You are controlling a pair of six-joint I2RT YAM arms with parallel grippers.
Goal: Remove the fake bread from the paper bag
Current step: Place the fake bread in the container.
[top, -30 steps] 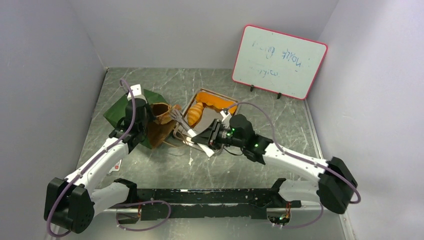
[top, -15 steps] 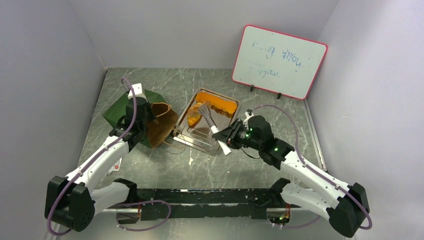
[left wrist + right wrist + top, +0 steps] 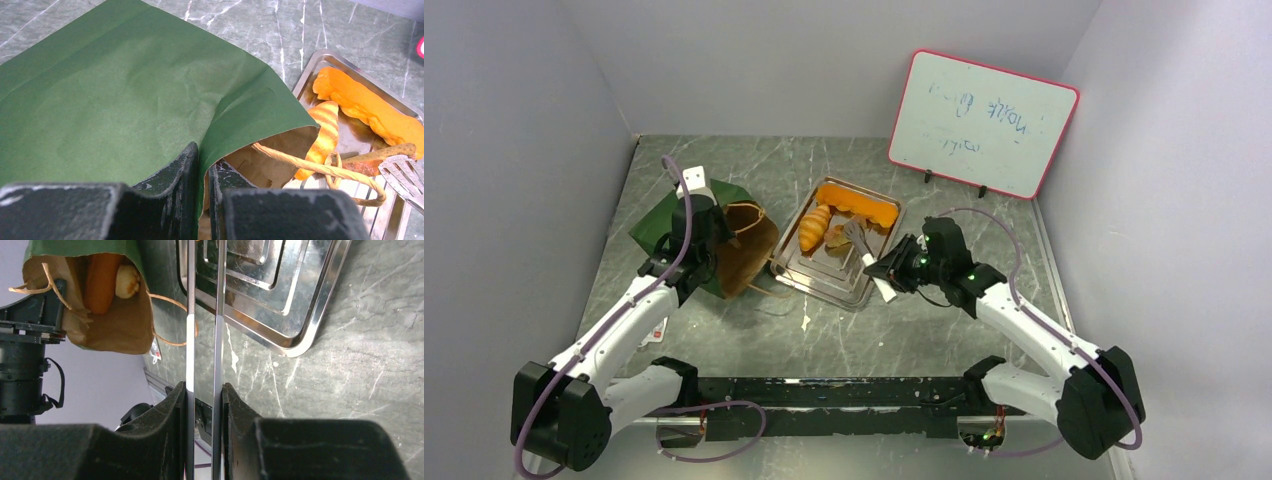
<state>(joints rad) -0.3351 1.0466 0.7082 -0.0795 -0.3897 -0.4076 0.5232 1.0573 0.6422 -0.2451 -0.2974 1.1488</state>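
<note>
Bag held open, tongs poised at the tray.
We note the paper bag [image 3: 746, 250] on its side at centre left, beside the tray [image 3: 824, 272]. The left gripper [image 3: 203, 165] pinches its rim tight to keep the mouth open. The right gripper [image 3: 204, 395] clamps the tongs [image 3: 864, 255]. Fake bread [image 3: 102, 280] lies inside.

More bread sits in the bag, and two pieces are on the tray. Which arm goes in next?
Right. The right pincer grips the tongs over the tray, beside the paper bag, whose open mouth shows bread. The left pincer is shut on the bag's rim and probably shouldn't let go.
</note>
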